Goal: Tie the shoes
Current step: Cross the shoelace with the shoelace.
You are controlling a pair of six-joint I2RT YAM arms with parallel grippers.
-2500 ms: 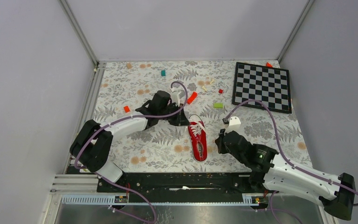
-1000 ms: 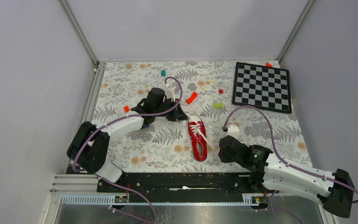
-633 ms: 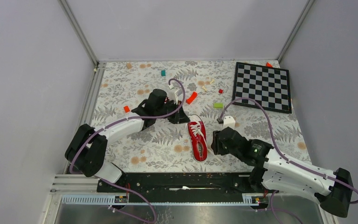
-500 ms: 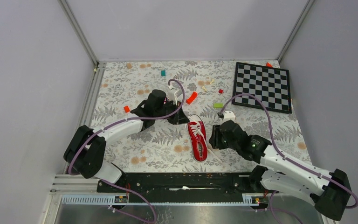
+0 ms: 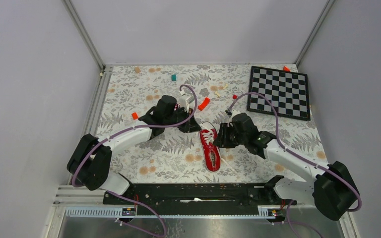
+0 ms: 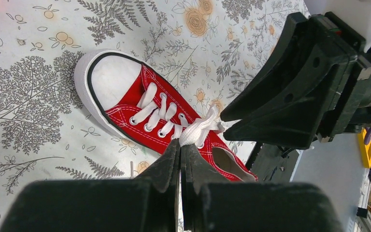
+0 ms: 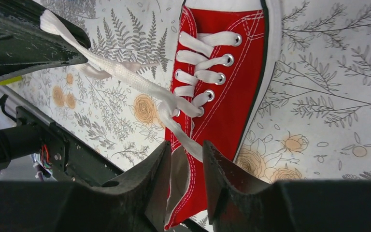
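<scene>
The shoe (image 5: 211, 149) is a small red sneaker with white laces, lying mid-table with its toe pointing away from the arms. My left gripper (image 6: 180, 145) is shut on a white lace (image 6: 199, 129), pulled taut up and off the shoe (image 6: 150, 107) toward the left. My right gripper (image 7: 185, 153) is open, low over the heel half of the shoe (image 7: 222, 77). The other lace (image 7: 187, 144) hangs between its fingers, unpinched. In the top view the left gripper (image 5: 192, 127) and right gripper (image 5: 220, 141) flank the shoe's lacing.
A chessboard (image 5: 279, 91) lies at the back right. Small blocks are scattered behind the shoe: a red-orange curved piece (image 5: 204, 103), a teal block (image 5: 173, 77), a small red block (image 5: 135, 115). A black rail (image 5: 193, 191) runs along the near edge.
My right arm has swung from the near right up and left to the shoe's right side, and its jaws have opened. The left gripper has kept its grip on the lace, almost still.
</scene>
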